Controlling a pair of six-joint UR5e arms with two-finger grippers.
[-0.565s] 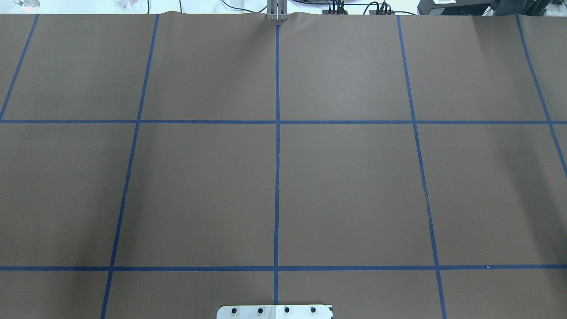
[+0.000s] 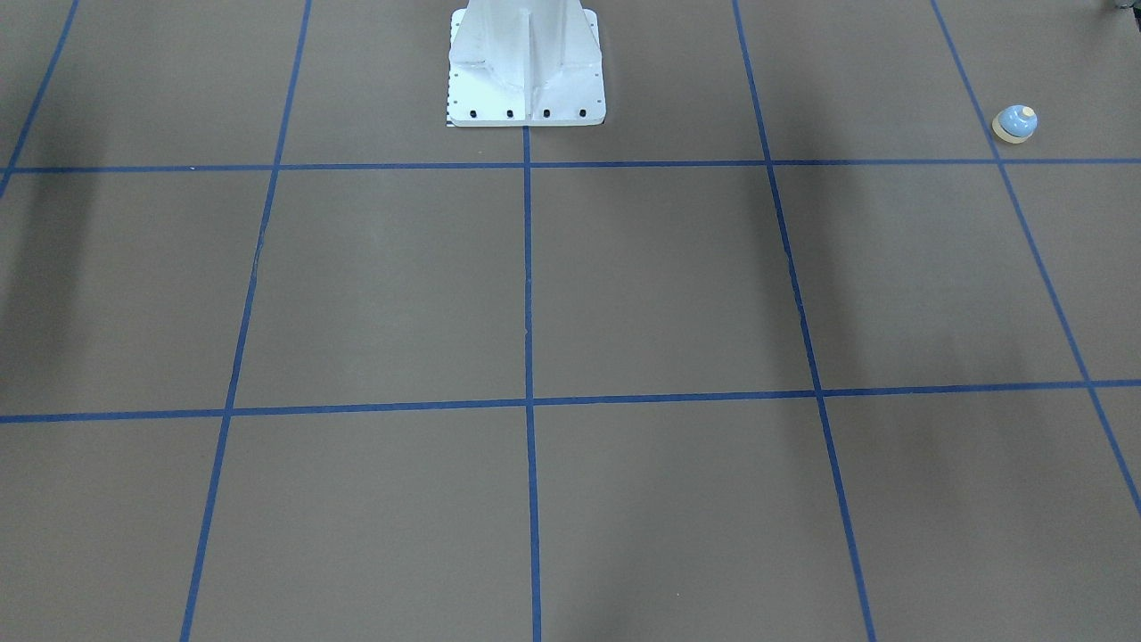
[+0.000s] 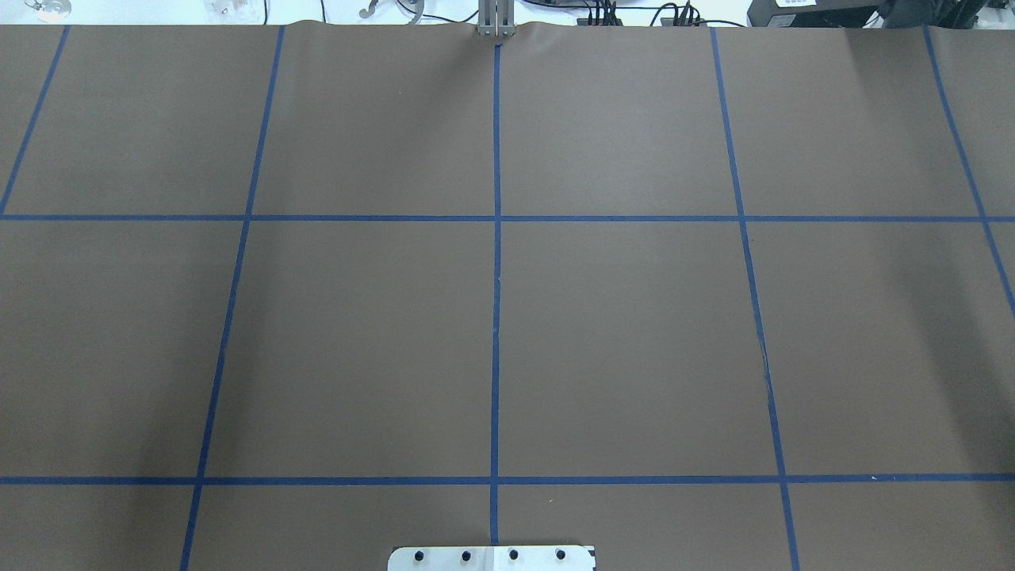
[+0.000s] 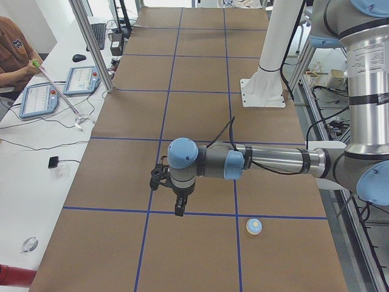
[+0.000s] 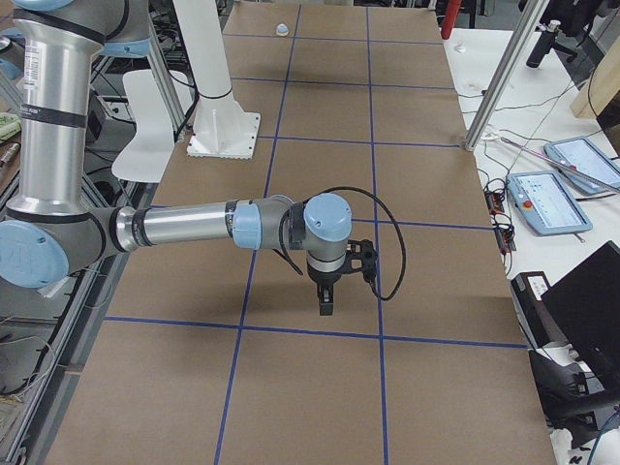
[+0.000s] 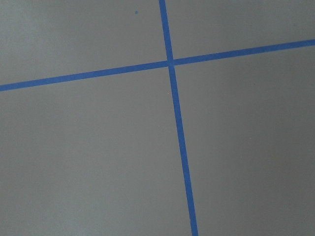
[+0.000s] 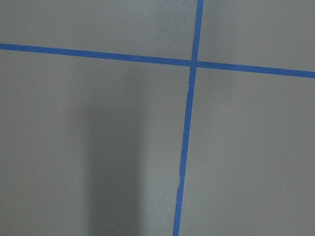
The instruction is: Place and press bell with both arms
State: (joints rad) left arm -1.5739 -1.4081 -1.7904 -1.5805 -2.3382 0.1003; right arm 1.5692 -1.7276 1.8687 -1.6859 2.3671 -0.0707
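Left gripper (image 4: 179, 210) and right gripper (image 5: 326, 308) each hang with black fingers pointing down over the brown table (image 4: 200, 79). Only the side views show them, so I cannot tell whether either pair of fingers is spread or pressed together.

In the exterior left view, an operator (image 4: 12, 52) sits at the upper left beside two teach pendants (image 4: 37, 100). The left gripper is in the middle of the frame, its tip over a blue tape line (image 4: 206, 213). Right of it and a little lower, the bell (image 4: 254, 226) stands upright on the paper just past a tape crossing, apart from the gripper. The left arm (image 4: 273, 161) stretches level to the frame's right edge.

In the exterior right view, the right arm (image 5: 184, 228) reaches in level from the left edge. The white pedestal (image 5: 218, 97) stands at the upper left. The bell (image 5: 282, 30) is a small pale dome at the very top, well apart from the right gripper at the centre. More pendants lie on the bench at the right edge.

In the front-facing view the pedestal (image 2: 526, 62) is at the top centre. The bell (image 2: 1015, 124) sits at the upper right, just above a tape line, its cream button up. In the overhead view the pedestal's bolted plate (image 3: 492, 557) shows at the bottom centre. Each wrist view looks down on a tape crossing on bare paper.
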